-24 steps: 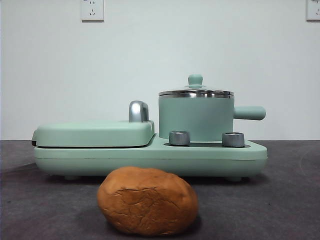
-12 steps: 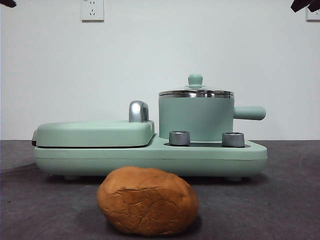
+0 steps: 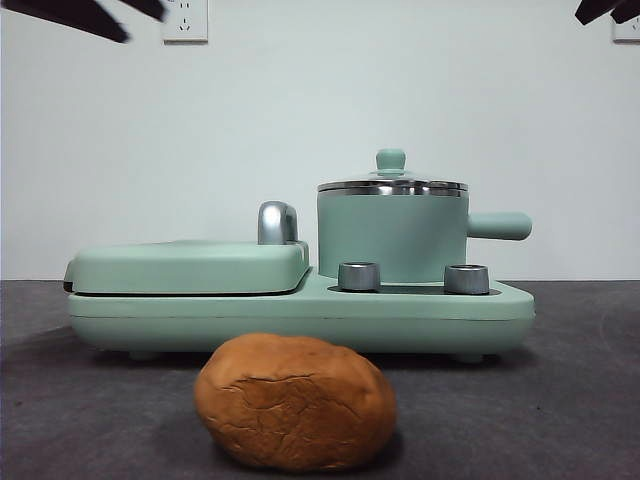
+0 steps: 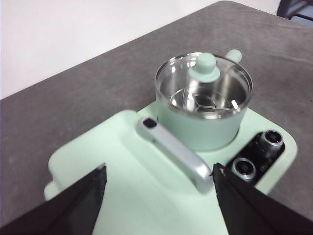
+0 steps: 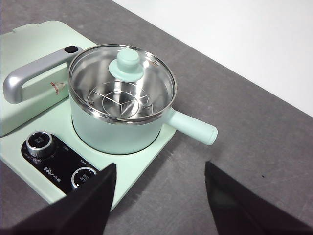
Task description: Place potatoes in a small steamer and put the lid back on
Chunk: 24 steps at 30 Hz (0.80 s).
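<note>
Glass lid [image 5: 123, 85] covers steamer [image 3: 392, 238]; potato [image 3: 295, 402] lies before it; both tools spread.

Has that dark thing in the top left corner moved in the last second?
Yes. The left gripper has come further into the front view, reaching toward the wall socket; earlier it was absent, then a tiny tip.

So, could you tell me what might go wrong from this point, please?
1. The lid is on the small steamer, so the potato cannot go in yet; lowering it now would strike glass.
2. The lid's only hold is its small knob, which a pincer could slip off.
3. The left pincer hangs open above the grill handle and might clip it when descending.
</note>
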Tool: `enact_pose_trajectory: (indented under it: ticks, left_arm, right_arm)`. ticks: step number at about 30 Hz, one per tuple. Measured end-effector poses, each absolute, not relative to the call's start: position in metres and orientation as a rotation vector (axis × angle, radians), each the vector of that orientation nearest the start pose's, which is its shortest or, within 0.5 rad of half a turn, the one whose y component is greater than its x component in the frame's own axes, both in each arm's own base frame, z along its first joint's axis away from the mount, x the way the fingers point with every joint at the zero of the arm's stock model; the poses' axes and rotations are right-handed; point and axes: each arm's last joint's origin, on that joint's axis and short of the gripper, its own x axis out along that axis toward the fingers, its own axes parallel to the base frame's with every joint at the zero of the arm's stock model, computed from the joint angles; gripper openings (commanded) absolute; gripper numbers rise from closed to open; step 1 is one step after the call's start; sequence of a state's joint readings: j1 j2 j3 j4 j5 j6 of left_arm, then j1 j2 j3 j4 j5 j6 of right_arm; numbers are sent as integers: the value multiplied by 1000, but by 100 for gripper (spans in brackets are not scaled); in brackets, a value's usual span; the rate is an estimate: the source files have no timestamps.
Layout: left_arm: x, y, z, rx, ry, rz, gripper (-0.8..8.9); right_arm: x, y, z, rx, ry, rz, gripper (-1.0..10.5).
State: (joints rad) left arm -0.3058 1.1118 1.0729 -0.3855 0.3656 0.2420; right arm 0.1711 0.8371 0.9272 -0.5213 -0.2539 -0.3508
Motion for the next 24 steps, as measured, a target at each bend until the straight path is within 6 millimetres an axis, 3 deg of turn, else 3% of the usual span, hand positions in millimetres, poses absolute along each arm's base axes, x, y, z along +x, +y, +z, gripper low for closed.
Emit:
enact_pose_trajectory:
  ticks: [11, 17, 24]
  left_arm:
    - [312, -167, 366, 246, 297, -859, 342]
    - [338, -204, 344, 224, 188, -921, 344]
    - [352, -236, 315, 162, 168, -960, 354]
  right_arm:
    - [165, 39, 341, -325, 355, 506, 286]
    - [164, 40, 341, -327, 353, 517, 286]
    - [163, 43, 341, -330, 351, 534, 286]
